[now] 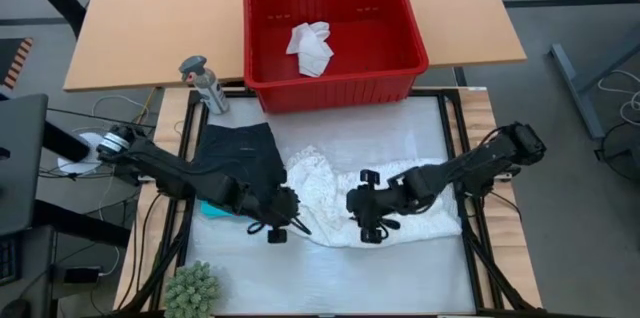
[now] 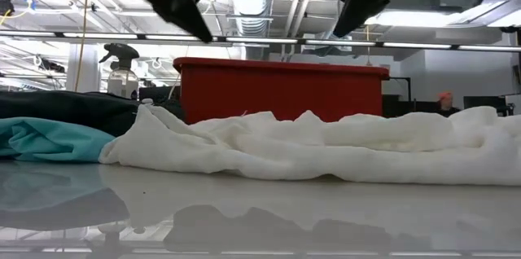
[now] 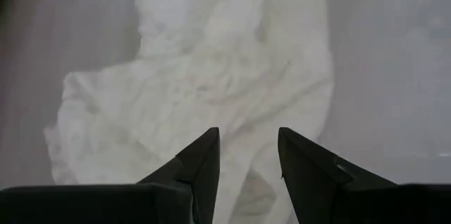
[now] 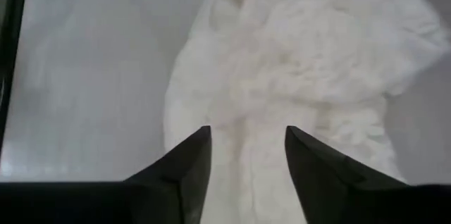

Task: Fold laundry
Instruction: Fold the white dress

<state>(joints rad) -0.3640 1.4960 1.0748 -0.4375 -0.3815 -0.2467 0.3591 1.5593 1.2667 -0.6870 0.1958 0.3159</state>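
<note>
A crumpled white garment (image 1: 385, 193) (image 2: 326, 141) lies spread across the middle of the table. To its left lies a black garment (image 1: 240, 158) (image 2: 65, 104) on top of a teal one (image 1: 212, 209) (image 2: 49, 141). Another white cloth (image 1: 311, 46) lies inside the red basket (image 1: 400, 73). My left gripper (image 1: 283, 220) (image 3: 246, 136) hovers open over the white garment's left end. My right gripper (image 1: 366, 216) (image 4: 246, 134) hovers open over its middle. In the low view both arms stand well above the cloth.
The red basket (image 2: 281, 88) stands at the table's far edge, half on the wooden desk behind. A spray bottle (image 1: 205, 83) stands far left, and a green fuzzy plant (image 1: 190, 288) sits at the near left corner. Bare tabletop shows along the near edge.
</note>
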